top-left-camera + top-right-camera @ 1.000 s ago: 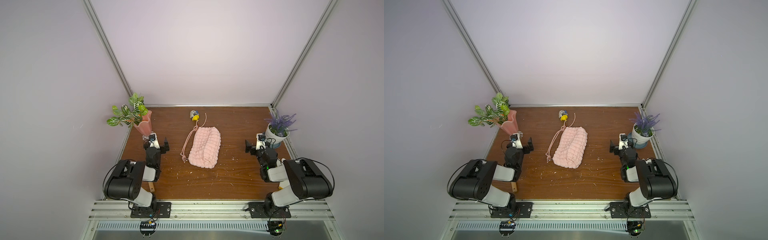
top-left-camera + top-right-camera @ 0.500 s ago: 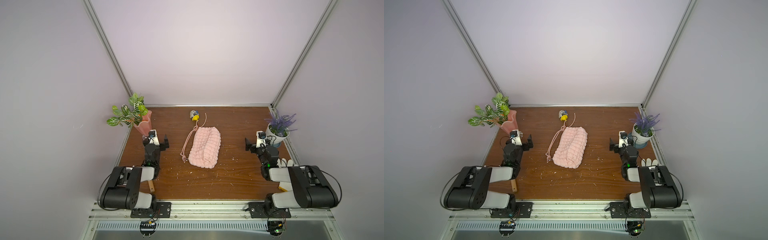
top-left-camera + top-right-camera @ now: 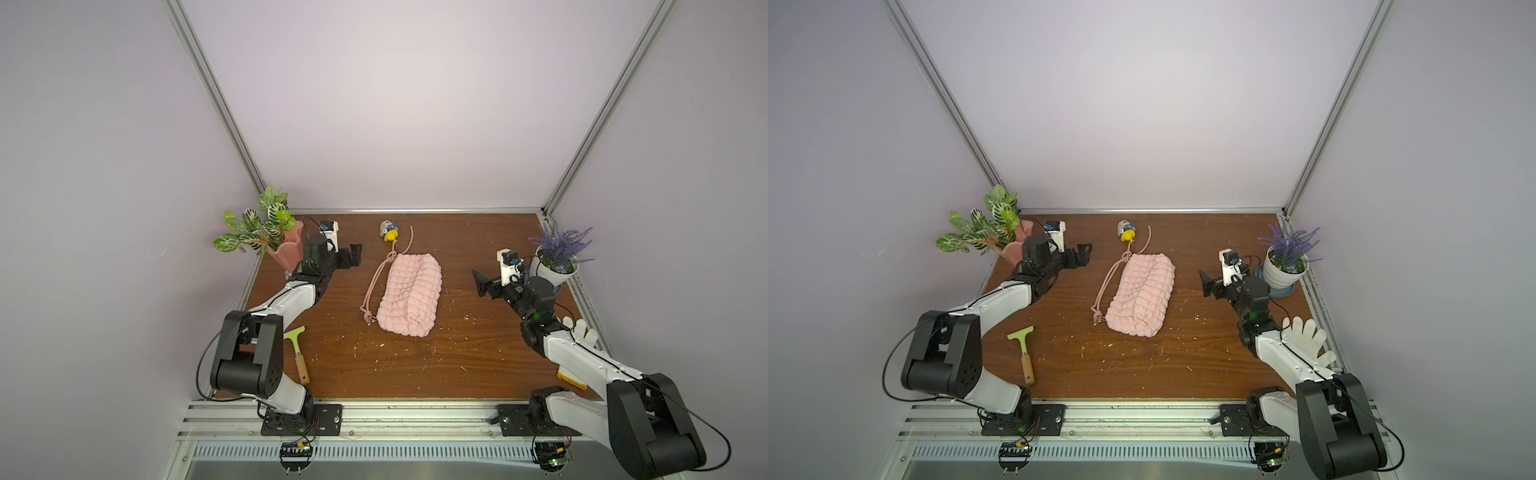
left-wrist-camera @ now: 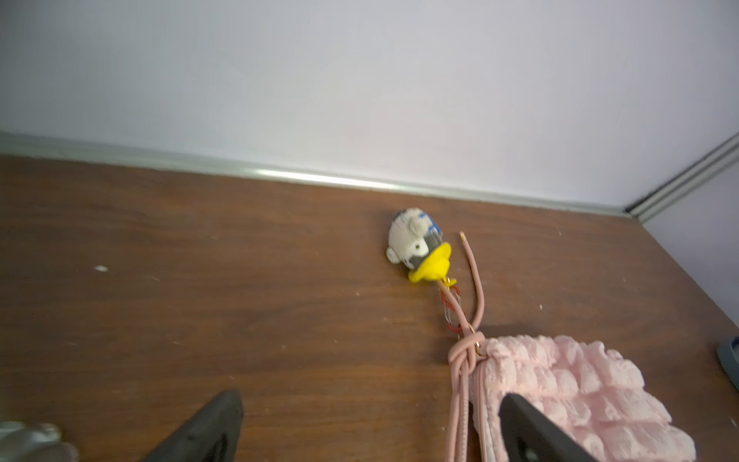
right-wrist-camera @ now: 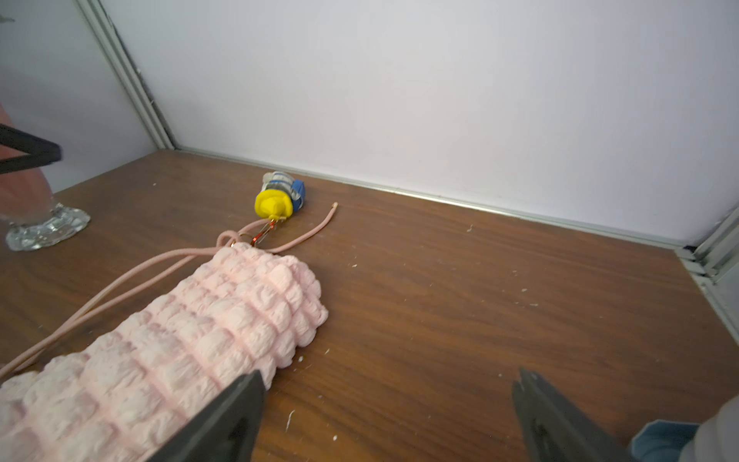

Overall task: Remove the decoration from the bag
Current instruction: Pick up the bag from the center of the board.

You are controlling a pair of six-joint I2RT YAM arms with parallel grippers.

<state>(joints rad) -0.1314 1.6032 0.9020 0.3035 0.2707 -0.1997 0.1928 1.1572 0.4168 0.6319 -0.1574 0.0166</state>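
The pale-pink quilted bag point(image 3: 411, 295) point(image 3: 1142, 297) lies mid-table, its pink rope strap point(image 3: 376, 282) looped along its left side. The decoration point(image 3: 388, 231) point(image 3: 1126, 230), a small figurine with yellow, blue and grey-white parts, lies near the back wall. A small clasp point(image 4: 452, 308) links it to the strap knot at the bag's far corner. My left gripper point(image 3: 351, 257) point(image 4: 370, 396) stands open and empty, left of the bag's far end. My right gripper point(image 3: 480, 282) point(image 5: 388, 373) is open and empty, right of the bag. The decoration point(image 4: 420, 246) point(image 5: 280, 198) shows in both wrist views.
A pink glass vase with a leafy plant point(image 3: 286, 251) stands at back left, close behind my left wrist. A white pot of lavender point(image 3: 555, 266) sits at back right. A green scraper point(image 3: 297, 349) lies front left, a white glove point(image 3: 1306, 336) front right. Crumbs dot the wood.
Both arms have stretched forward. My left gripper has moved toward the back and toward the bag's far corner; my right gripper has edged inward. Bag and decoration lie as before.
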